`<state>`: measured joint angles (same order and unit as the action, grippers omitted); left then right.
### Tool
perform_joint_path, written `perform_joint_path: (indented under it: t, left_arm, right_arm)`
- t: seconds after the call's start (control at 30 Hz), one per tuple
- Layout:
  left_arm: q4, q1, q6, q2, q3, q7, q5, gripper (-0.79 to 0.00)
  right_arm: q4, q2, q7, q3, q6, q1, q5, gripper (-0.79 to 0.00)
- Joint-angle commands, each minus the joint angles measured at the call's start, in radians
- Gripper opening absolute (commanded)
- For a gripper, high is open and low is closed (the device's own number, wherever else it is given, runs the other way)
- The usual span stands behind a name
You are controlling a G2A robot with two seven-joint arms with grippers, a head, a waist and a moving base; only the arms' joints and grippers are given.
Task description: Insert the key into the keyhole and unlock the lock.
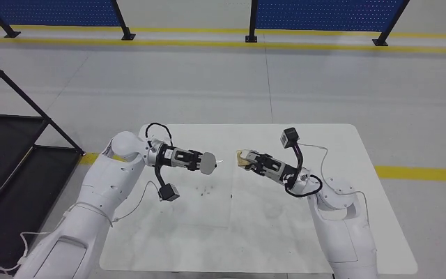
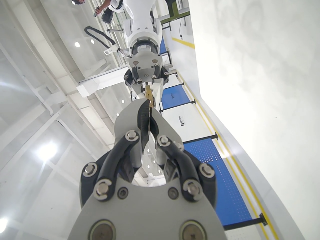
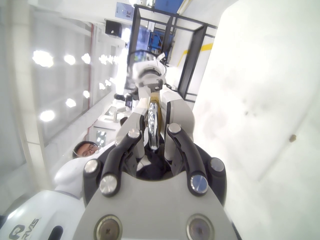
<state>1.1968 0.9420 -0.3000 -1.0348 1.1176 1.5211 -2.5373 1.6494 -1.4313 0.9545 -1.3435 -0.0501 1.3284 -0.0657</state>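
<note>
Both arms hover above the middle of the white table (image 1: 279, 230), facing each other. My left gripper (image 1: 209, 162) is shut on the key (image 1: 220, 162), whose thin silver blade points toward the lock. My right gripper (image 1: 249, 160) is shut on the brass padlock (image 1: 243, 158). A small gap separates the key tip from the lock. In the left wrist view the black pads (image 2: 146, 119) are pressed together, with the padlock (image 2: 148, 92) straight ahead in the other gripper. The right wrist view shows the padlock's silver shackle (image 3: 152, 123) and brass body between the fingers (image 3: 175, 116).
A few small dark specks (image 1: 203, 190) lie on the table below the grippers. A black metal rack (image 1: 28, 153) stands off the table's left side. Blue barrier panels (image 1: 63, 12) line the far floor.
</note>
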Motion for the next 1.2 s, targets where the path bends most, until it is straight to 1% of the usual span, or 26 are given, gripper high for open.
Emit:
perform_joint_path:
  t: [0.0,0.1,0.2,0.43,0.9,1.17]
  left_arm:
    - [-0.005,-0.002,-0.001,0.000,-0.008,-0.002,0.005,-0.785]
    - [-0.004,-0.006,-0.004,0.000,-0.020,-0.005,0.013,-0.785]
    - [0.006,-0.010,-0.006,0.003,-0.035,-0.007,-0.006,-0.785]
    - [0.020,-0.016,-0.012,0.009,-0.064,-0.013,0.015,-0.785]
    - [0.020,-0.030,-0.037,0.021,-0.098,-0.038,0.059,-0.785]
    - [0.020,-0.036,-0.040,0.027,-0.118,-0.041,0.080,-0.785]
  right_arm:
    - [0.000,0.002,-0.011,0.007,-0.030,-0.004,0.009,-0.785]
    - [-0.001,0.006,-0.016,0.017,-0.059,-0.011,0.027,-0.785]
    - [-0.001,0.011,-0.013,0.028,-0.063,-0.018,0.048,-0.785]
    - [-0.002,0.021,-0.020,0.047,-0.064,-0.027,0.071,-0.785]
    - [-0.022,0.039,0.011,0.066,-0.039,-0.038,-0.010,-0.785]
    - [-0.027,0.046,0.001,0.082,-0.042,-0.045,-0.040,-0.785]
